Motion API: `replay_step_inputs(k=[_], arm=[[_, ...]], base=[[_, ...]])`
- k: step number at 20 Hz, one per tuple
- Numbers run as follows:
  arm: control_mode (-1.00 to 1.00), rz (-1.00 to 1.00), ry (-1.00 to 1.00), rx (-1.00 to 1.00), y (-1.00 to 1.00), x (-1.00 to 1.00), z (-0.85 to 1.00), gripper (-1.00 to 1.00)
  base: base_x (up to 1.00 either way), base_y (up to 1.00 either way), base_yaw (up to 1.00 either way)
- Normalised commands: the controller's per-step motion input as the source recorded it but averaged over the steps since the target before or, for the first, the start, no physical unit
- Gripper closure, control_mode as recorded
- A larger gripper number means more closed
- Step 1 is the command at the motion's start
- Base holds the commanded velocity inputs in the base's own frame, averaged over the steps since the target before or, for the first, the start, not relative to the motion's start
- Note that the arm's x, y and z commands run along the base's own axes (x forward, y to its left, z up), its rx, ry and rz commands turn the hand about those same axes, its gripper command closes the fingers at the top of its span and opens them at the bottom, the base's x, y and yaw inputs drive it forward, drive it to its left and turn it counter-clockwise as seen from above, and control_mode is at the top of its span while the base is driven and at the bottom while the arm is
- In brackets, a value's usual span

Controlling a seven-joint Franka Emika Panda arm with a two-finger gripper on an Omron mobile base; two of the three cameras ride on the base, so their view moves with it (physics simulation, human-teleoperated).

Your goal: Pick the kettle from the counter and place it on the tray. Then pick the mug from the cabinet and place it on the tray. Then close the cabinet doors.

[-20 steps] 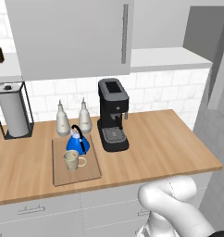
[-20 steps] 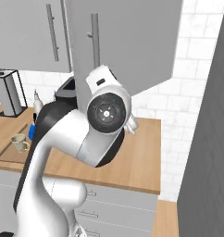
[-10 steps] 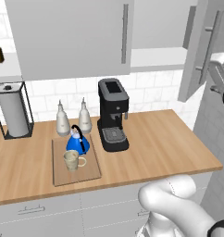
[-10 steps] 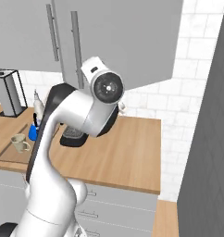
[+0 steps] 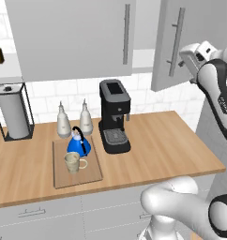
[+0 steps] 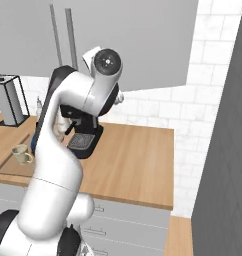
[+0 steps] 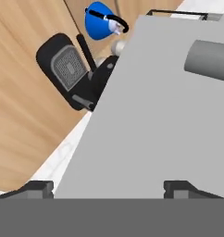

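Hand point(image 7: 108, 187) spread wide against the right cabinet door point(image 5: 174, 44), kettle point(image 5: 79, 143) and mug point(image 5: 73, 162) already on the tray point(image 5: 89, 175) toward the surface's left end, so I should push flat and steady till it shuts.

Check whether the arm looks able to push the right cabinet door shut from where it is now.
Probably yes. The gripper sits right at the right cabinet door, which still stands ajar, its fingers spread wide across the grey panel, and nothing lies between them and the door.
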Motion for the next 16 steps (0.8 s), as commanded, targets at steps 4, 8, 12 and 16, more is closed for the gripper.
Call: replay_step_inputs(k=[4,8,12,16], arm=[[-1.00,-0.01,0.12,0.00,0.34,1.00,-0.25,-1.00],[-1.00,-0.07,0.05,0.00,0.26,0.93,-0.29,-1.00],[-1.00,-0.15,-0.03,0.00,0.16,0.73,-0.31,-1.00],[-1.00,-0.24,-0.03,0.00,0.06,0.76,-0.35,-1.00]], base=[[0.00,0.00,0.00],[0.00,0.00,0.00],[0.00,0.00,0.00],[0.00,0.00,0.00]])
